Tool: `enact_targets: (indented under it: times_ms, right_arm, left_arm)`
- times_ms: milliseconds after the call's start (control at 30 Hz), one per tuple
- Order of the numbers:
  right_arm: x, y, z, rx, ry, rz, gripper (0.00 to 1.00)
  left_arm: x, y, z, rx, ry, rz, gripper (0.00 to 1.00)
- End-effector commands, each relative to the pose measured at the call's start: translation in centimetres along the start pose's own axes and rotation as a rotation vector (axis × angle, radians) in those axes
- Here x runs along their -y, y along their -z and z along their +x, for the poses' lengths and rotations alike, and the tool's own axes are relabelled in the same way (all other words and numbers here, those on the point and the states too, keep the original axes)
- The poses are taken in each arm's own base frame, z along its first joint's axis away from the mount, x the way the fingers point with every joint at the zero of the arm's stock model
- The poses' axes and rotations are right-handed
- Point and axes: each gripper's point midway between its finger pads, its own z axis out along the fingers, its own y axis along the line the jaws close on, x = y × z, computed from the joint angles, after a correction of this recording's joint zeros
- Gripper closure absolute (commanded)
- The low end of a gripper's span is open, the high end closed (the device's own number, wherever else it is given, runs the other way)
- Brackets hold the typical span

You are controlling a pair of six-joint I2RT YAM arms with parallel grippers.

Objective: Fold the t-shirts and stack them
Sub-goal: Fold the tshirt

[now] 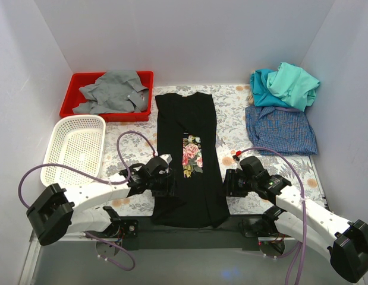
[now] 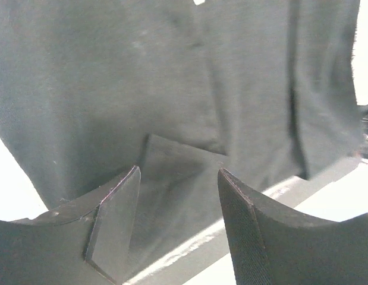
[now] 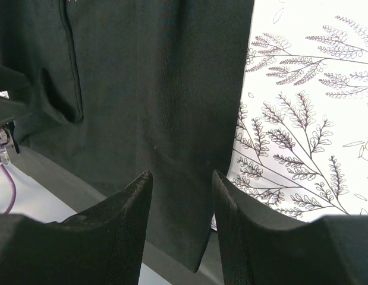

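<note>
Top view: the black t-shirt (image 1: pixel 186 119) lies as a long narrow strip down the middle of the bench (image 1: pixel 234 104), rose print up, with its hem draped over the near edge. The left fingers (image 1: pixel 167 176) sit at its left side and the right fingers (image 1: pixel 230 181) at its right, both toward the near edge. The teal t-shirt (image 1: pixel 264 89), mint-green t-shirt (image 1: pixel 293 83) and blue-checked t-shirt (image 1: pixel 279 130) lie by the far right corner. Only this view shows the 2 arms roughly level with each other.

Left wrist view: the 2 fingers (image 2: pixel 112 231) stand apart and grip nothing. In the gap ahead is black cloth with a small turned-up corner, which the overhead view hides.

Right wrist view: these fingers (image 3: pixel 127 237) are also parted and empty. The shirt's right side edge runs into their gap, over the fern-printed bench.

The step in hand looks like pinching both sides to fold the hem end toward the collar. To do it well, each pair should catch every layer, close at matching points, and lift together so the fold stays square.
</note>
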Motion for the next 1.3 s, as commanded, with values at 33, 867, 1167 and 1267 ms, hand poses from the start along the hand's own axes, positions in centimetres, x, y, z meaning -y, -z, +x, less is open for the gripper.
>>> enact_targets:
  times_ms: [33,867,1167,1267]
  right_arm:
    - [-0.6,-0.1,-0.2,0.007,0.02,-0.033,0.48]
    - [0.2,-0.6,0.7,-0.011,0.006,-0.025,0.48]
    - [0.0,-0.8,0.8,-0.016,0.012,-0.04,0.49]
    - [0.2,-0.7,1.2,-0.023,0.012,-0.04,0.49]
  left_arm:
    - [-1.2,-1.2,1.1,-0.046,0.001,-0.048,0.46]
    - [4.8,2.3,0.7,-0.068,-0.088,0.194,1.0]
    - [7.5,5.8,6.9,-0.428,-0.061,0.419,0.98]
    - [5.9,5.9,9.0,-0.505,-0.028,0.387,0.72]
